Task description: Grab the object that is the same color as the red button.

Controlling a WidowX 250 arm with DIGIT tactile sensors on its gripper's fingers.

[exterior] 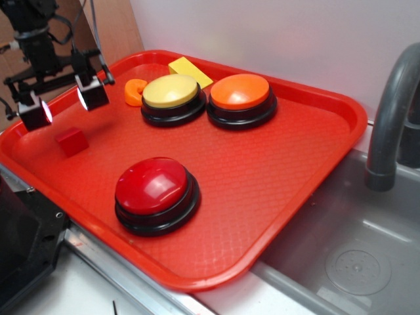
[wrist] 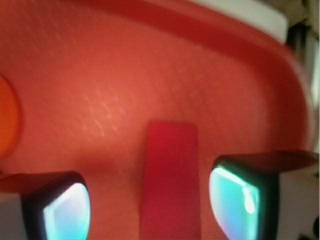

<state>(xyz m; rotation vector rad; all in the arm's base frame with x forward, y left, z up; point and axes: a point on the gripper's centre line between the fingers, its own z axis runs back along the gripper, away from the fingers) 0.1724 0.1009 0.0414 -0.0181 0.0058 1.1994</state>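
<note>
I have the gripper (exterior: 64, 105) hanging above the red block (exterior: 72, 142), jaws released and spread wide, nothing between them yet. On the wrist view the red block (wrist: 170, 180) sits in the gap between the two pads, a little nearer the right-hand pad (wrist: 235, 202) than the other — close to centred, but not quite. From the exterior view the block looks to lie just below and slightly forward of the jaws, resting on the red tray (exterior: 315, 170) and apart from everything else. The red button (exterior: 156, 194), whose colour I am matching, stands well off to one side of the jaws; the small orange piece (exterior: 135, 92) and the yellow-domed button (exterior: 172, 97) are off to the same side, none of them crowding the approach. To do this step well I would nudge sideways until the block sits evenly between the pads, then come straight down without tilting, stopping just short of the tray floor so the pads do not scrape it. The block is small and red on red, so I would trust the wrist view for alignment — and clench slowly, watching that it does not skate out on the textured surface.
</note>
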